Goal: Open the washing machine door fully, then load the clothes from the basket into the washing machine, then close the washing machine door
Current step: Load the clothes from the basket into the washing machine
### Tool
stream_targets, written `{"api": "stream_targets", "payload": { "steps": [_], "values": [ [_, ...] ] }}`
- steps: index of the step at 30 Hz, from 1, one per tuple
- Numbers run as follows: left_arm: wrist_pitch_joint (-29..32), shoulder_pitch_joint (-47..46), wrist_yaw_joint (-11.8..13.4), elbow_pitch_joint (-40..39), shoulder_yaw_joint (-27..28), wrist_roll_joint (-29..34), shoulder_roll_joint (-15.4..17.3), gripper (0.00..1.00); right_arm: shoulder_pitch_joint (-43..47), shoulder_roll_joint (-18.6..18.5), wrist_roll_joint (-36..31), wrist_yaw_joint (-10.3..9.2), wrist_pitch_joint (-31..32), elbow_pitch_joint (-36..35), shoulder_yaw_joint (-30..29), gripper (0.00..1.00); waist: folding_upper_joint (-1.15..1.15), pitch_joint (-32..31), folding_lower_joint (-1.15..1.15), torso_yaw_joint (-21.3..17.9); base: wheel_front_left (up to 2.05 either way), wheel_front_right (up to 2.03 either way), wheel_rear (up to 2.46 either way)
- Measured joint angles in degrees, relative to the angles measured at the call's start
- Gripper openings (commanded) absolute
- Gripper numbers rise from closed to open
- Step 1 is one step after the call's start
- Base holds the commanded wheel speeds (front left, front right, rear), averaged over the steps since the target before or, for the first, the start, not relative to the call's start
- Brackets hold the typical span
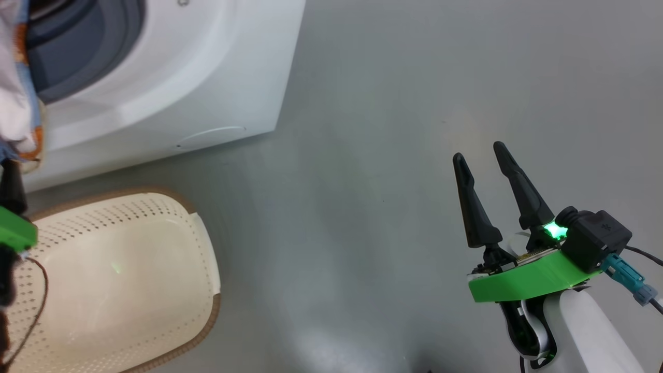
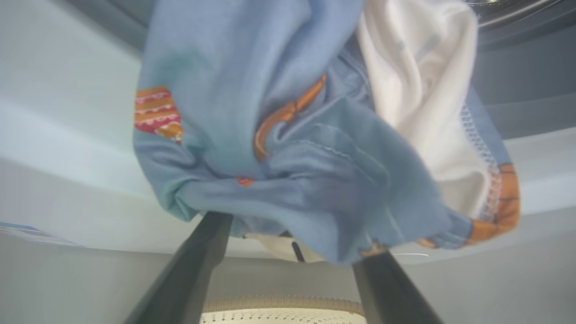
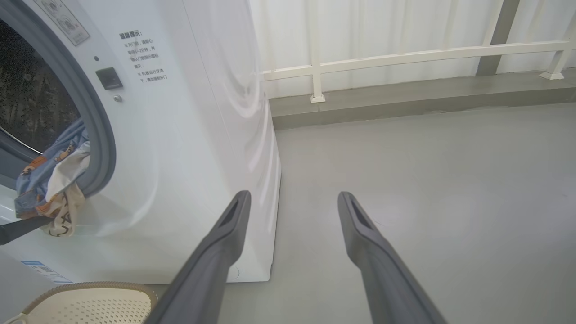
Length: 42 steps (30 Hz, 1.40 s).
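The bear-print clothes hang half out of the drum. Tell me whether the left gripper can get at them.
Probably yes: the left gripper, jaws open, sits just under the clothes draped over the grey rubber ring, with nothing between them.

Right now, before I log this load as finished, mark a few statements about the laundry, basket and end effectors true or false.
1. The cream-white perforated plastic basket holds a pile of laundry. False: its visible inside is bare.
2. The light blue bear-print clothes hang over the grey-blue rubber ring of the white washing machine. True.
3. The right end effector is shut on cloth. False: it is open above the grey floor.
4. The left end effector has its fingers apart. True.
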Motion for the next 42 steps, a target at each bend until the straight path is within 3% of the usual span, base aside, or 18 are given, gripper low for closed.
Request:
{"api": "stream_targets", "payload": {
  "steps": [12,13,15,24,33,42],
  "values": [
    [-2.37,-6.56,0.00,2.54,-2.76,0.46,0.29,1.00,-1.33,0.52,-1.14,0.00,0.00,-0.10,0.00,1.00,0.00,2.20,0.00,0.06,0.00,0.00,0.00],
    [-2.37,-6.71,0.00,2.68,-2.91,0.46,0.20,0.93,-1.33,0.55,-1.14,0.00,0.00,-0.05,0.01,1.00,0.00,2.15,-0.01,0.15,0.00,0.00,0.00],
    [-2.43,-6.77,0.01,2.76,-3.47,0.46,0.01,0.00,-1.33,0.56,-1.19,0.00,0.00,0.11,0.01,1.00,0.00,1.95,-0.01,0.31,0.00,0.00,0.00],
    [-2.44,-5.02,0.01,0.34,-7.06,-0.15,-0.03,0.00,-1.32,0.55,-1.20,0.00,0.00,0.65,-0.04,1.00,0.00,0.20,-0.01,1.31,0.00,0.00,0.00],
    [-2.46,-1.37,0.00,-11.60,-5.88,1.30,0.27,0.00,-1.26,0.56,-1.10,0.00,0.00,1.46,-0.02,1.00,0.00,-2.05,-0.01,2.69,0.00,0.00,0.00],
    [0.15,-5.05,0.00,-14.79,-8.13,2.14,3.15,0.00,-1.25,0.44,-0.93,0.00,0.00,1.45,0.66,1.00,0.00,-1.73,-0.01,2.94,0.00,0.00,0.00]
  ]
}}
